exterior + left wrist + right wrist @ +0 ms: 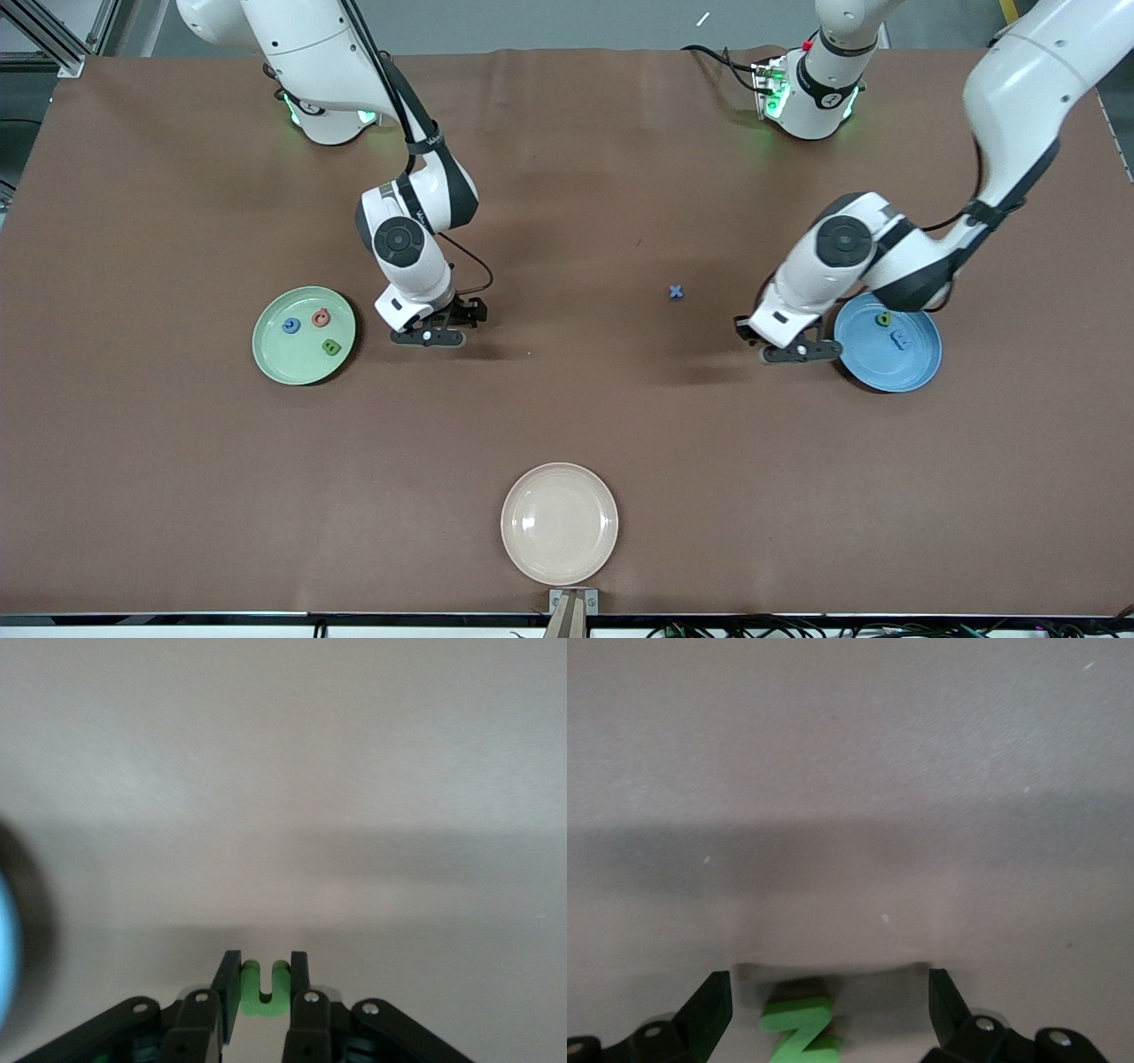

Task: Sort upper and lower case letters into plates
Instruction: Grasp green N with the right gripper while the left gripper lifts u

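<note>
My left gripper (800,352) is shut on a green U-shaped letter (264,992), low over the table beside the blue plate (895,370); it also shows in the left wrist view (265,964). That plate holds a green letter (883,319) and a blue letter (901,339). My right gripper (431,337) is open, low beside the mint green plate (292,361). In the right wrist view (828,988) a green Z letter (799,1032) lies on the table between its fingers. The mint plate holds a blue letter (291,326), a pink letter (321,317) and a green letter (331,346).
A small blue x-shaped letter (677,291) lies on the brown table between the two grippers. A cream-beige plate (559,523) sits near the table edge nearest the front camera. The blue plate's rim shows at the edge of the left wrist view (7,948).
</note>
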Tool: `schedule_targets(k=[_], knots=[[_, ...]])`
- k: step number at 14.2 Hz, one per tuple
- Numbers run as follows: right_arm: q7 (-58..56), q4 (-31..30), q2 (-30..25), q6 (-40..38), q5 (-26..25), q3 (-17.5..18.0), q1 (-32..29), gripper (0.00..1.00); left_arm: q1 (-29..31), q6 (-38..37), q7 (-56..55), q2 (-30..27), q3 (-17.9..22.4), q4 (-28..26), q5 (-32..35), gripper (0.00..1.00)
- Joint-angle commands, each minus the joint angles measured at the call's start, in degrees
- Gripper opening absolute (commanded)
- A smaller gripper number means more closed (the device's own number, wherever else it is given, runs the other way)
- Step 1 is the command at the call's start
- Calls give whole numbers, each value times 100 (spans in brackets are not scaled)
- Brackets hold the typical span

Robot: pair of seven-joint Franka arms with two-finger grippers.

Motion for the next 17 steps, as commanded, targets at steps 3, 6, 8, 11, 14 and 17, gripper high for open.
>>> schedule_targets(k=[3,6,8,11,14,17], knots=[[245,-169,-66,72,131,-62,253,86,856,-49,1788,-142,-174,-295,100,3],[245,-196,-66,72,131,-62,280,78,1296,-58,2589,-151,-174,-435,109,3],[341,-240,-66,72,131,-62,280,64,1533,-58,2924,-186,-174,-462,135,3],[394,-240,-75,63,140,-62,263,34,1823,-250,3424,-335,-192,-567,144,3],[701,-188,-84,46,140,-70,219,6,2079,-269,3847,-344,-183,-655,171,3],[693,-170,-163,-25,140,-88,52,2,2150,-269,3875,-248,-148,-682,381,4]])
